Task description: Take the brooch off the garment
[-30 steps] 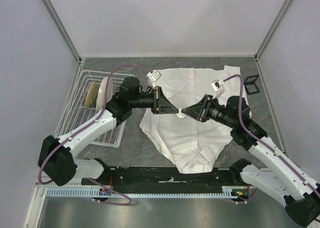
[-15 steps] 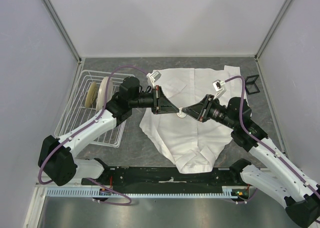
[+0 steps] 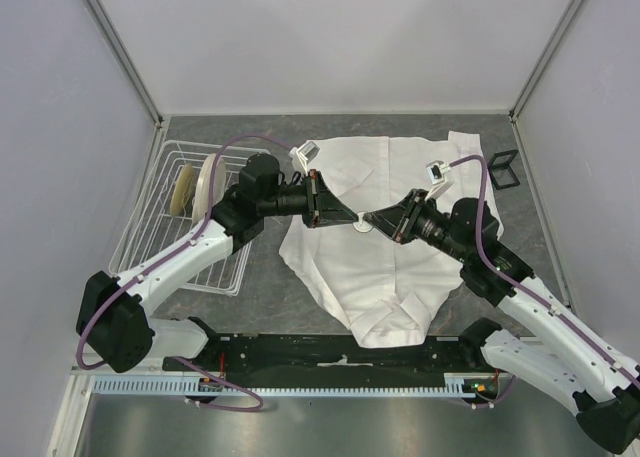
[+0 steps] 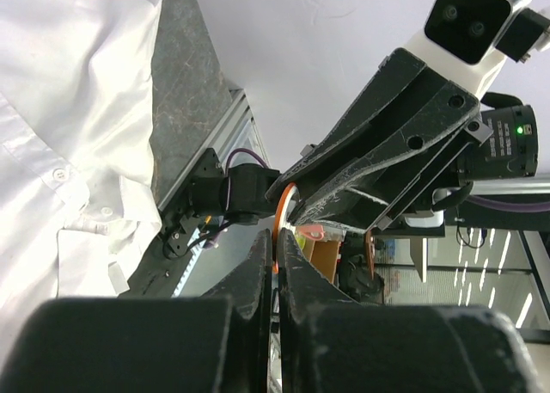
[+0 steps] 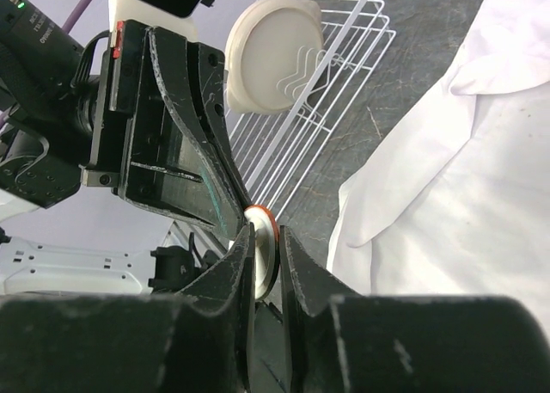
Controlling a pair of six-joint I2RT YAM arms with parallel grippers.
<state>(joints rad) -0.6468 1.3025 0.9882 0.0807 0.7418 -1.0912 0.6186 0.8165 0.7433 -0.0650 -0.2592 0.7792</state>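
The brooch is a small round disc, pale with a coppery-orange rim, held in the air above the garment, a white wrinkled shirt spread on the table. My left gripper and right gripper meet tip to tip over the shirt. In the right wrist view the brooch sits edge-on between my right gripper jaws, apart from the shirt. In the left wrist view my left gripper pinches the brooch's rim, with the shirt off to the left.
A white wire rack holding cream plates stands left of the shirt. A small black wire stand sits at the back right. Enclosure walls close both sides and the back.
My right gripper has shifted slightly left, closing up against the left gripper's tips. The brooch stays between them above the shirt.
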